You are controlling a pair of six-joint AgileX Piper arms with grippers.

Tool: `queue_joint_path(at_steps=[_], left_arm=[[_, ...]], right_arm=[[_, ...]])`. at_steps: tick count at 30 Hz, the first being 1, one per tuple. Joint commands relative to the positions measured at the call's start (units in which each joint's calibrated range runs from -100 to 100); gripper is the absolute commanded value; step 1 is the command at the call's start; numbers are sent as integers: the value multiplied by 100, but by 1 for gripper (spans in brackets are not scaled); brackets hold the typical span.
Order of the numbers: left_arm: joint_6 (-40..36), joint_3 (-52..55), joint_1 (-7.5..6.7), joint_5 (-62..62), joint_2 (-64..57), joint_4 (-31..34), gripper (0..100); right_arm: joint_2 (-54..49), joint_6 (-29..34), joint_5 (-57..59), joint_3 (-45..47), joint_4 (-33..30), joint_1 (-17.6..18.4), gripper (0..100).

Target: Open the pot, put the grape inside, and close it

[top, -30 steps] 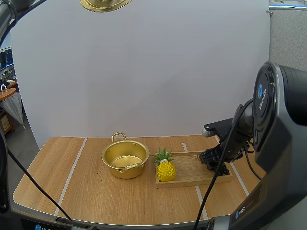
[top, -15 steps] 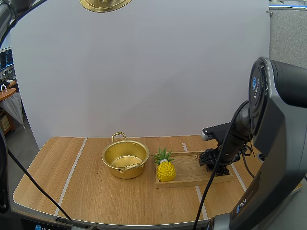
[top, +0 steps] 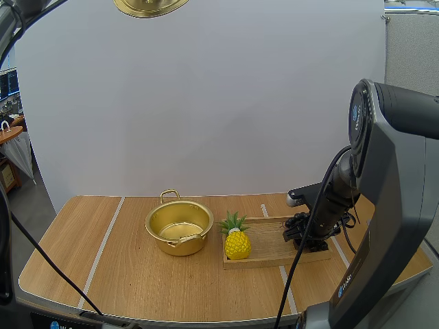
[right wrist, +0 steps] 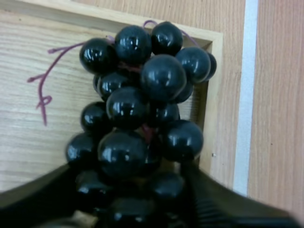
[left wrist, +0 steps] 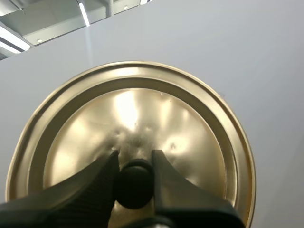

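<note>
Currently, the right jaws pinch the grapes (right wrist: 142, 109) at the tray's (top: 271, 255) right end; a pineapple (top: 237, 243) stands at its left end. The open pot (top: 180, 227) sits on the desk (top: 130, 274) left of the tray. High above, the left jaws pinch the lid (left wrist: 142, 118) by its knob (left wrist: 134, 184).

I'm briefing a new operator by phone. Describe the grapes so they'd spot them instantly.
On the wooden table sits a wooden tray, right of the gold pot. At its right end lies the bunch of grapes: glossy black berries on purplish stems, unlike the yellow pineapple at the left end.
</note>
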Motion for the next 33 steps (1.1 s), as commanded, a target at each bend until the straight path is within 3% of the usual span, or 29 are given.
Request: queue_joint_path(at_steps=[1, 2, 12, 22, 28, 33], left_arm=[[-37, -48, -11, -277, -39, -29, 0], [-37, -48, -11, -277, -39, -29, 0], [-37, -48, -11, -277, -39, -29, 0], [-37, -48, -11, -277, -39, -29, 0], [-37, -48, -11, -277, -39, -29, 0], [-37, -48, -11, -277, -39, -29, 0]], right_arm=[[-18, -56, -23, -3, 39, 4, 19], [-18, -56, -22, -3, 49, 4, 0], [-177, -56, -104, -3, 49, 4, 0], [-1608, -56, -68, -31, 49, 4, 0], [-2293, -56, 1057, -692, 219, 4, 0], [-2498, -355, 2364, -1420, 853, 4, 0]])
